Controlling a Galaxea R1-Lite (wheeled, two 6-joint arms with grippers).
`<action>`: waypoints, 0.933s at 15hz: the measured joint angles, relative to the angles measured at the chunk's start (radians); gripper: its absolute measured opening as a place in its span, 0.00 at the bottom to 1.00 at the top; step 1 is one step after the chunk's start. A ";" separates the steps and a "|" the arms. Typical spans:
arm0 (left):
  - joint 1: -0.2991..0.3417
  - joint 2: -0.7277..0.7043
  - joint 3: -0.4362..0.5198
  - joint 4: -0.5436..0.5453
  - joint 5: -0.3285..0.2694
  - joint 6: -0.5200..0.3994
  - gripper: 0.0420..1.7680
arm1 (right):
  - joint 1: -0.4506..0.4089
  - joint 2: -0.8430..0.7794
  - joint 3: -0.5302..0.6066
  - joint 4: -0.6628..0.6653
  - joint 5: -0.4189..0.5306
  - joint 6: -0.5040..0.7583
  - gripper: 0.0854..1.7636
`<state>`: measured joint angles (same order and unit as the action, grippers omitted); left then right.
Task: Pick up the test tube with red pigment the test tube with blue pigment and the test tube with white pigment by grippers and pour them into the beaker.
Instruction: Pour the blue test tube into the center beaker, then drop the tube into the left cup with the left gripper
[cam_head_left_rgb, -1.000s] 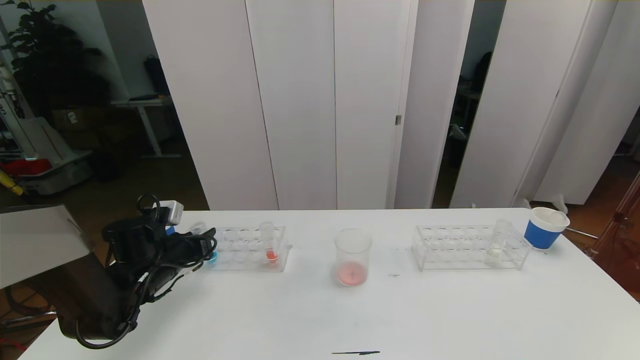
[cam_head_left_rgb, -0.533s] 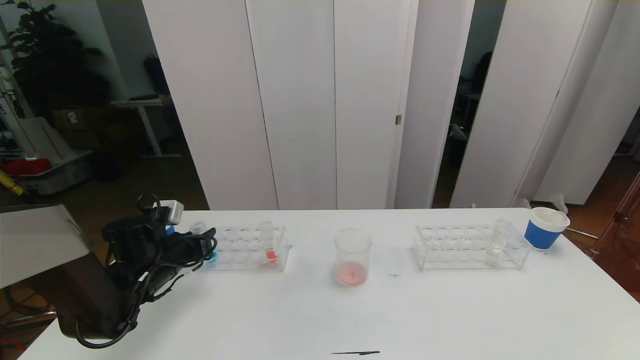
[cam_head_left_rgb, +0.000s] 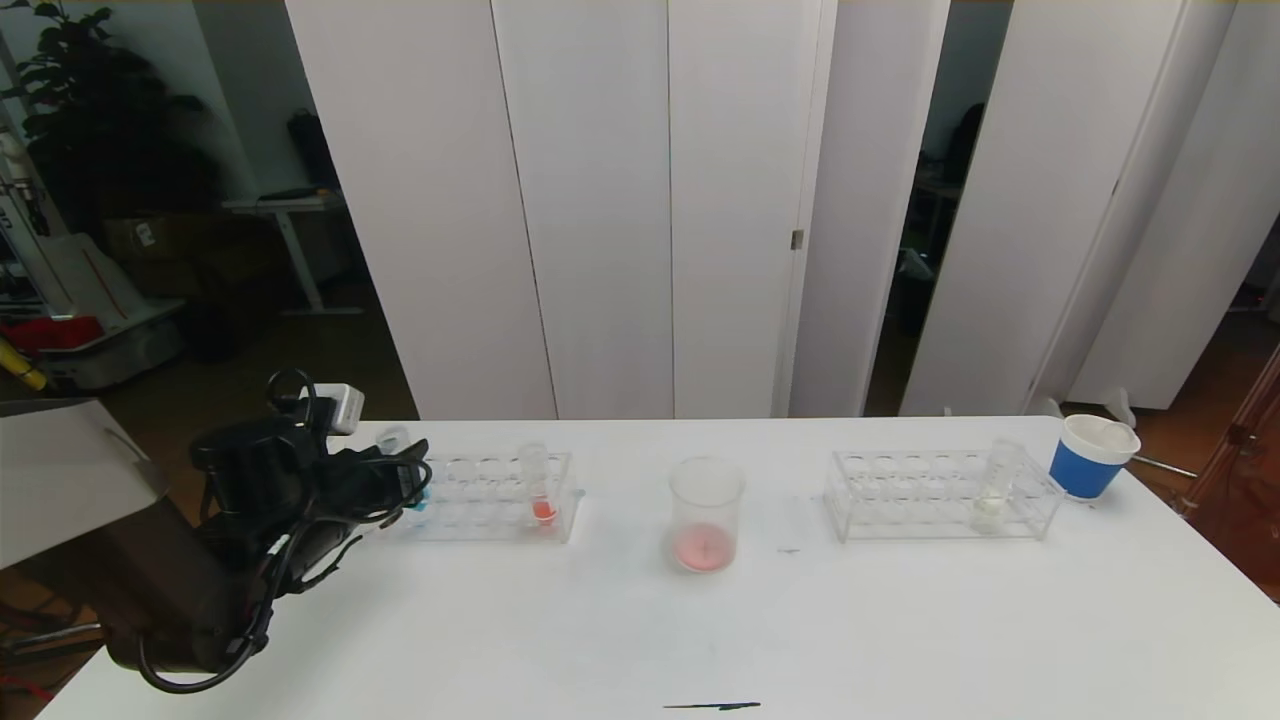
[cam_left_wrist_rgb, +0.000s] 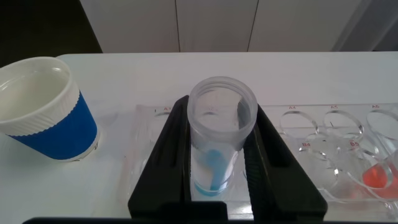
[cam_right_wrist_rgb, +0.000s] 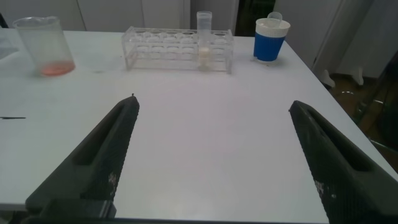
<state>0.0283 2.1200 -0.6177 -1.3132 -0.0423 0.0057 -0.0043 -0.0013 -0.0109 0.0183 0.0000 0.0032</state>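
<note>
Small red codes printed beside the holes of the left rack (cam_left_wrist_rgb: 323, 134), too small to read for certain. Left gripper (cam_left_wrist_rgb: 222, 163) at the left end of that clear plastic rack, black fingers (cam_left_wrist_rgb: 177, 155) closed on either side of the test tube with blue pigment (cam_left_wrist_rgb: 221, 140): slim, clear, round-bottomed, long axis near upright, open mouth up, cyan liquid low in the bottom, base apparently still at rack level. Ribbed blue paper cup (cam_left_wrist_rgb: 46, 109) with white rim just beside. Tube with orange-red liquid (cam_head_left_rgb: 538, 482) upright near the rack's right end.

At the worktop (cam_head_left_rgb: 640, 620) centre, the beaker (cam_head_left_rgb: 706, 514): clear, cylindrical, flared rim, thin pink-red layer at the bottom. Well to its right, a second clear rack (cam_head_left_rgb: 940, 495) holding the test tube with white pigment (cam_head_left_rgb: 996, 485) upright, cream liquid at the base. Second blue cup (cam_head_left_rgb: 1090, 456) just beyond.

Right gripper (cam_right_wrist_rgb: 217, 146) low over bare white worktop, fingers spread wide, holding nothing.
</note>
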 joint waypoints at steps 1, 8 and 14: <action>-0.001 -0.015 0.000 0.004 -0.007 0.000 0.31 | 0.000 0.000 0.000 0.000 0.000 0.000 0.98; -0.001 -0.222 -0.029 0.181 -0.153 0.000 0.31 | 0.000 0.000 0.000 0.000 0.000 0.000 0.98; -0.041 -0.409 -0.101 0.346 -0.487 0.005 0.31 | 0.000 0.000 0.000 0.000 0.000 0.000 0.98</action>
<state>-0.0123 1.7115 -0.7183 -0.9670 -0.5296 0.0109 -0.0047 -0.0013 -0.0109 0.0181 0.0000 0.0032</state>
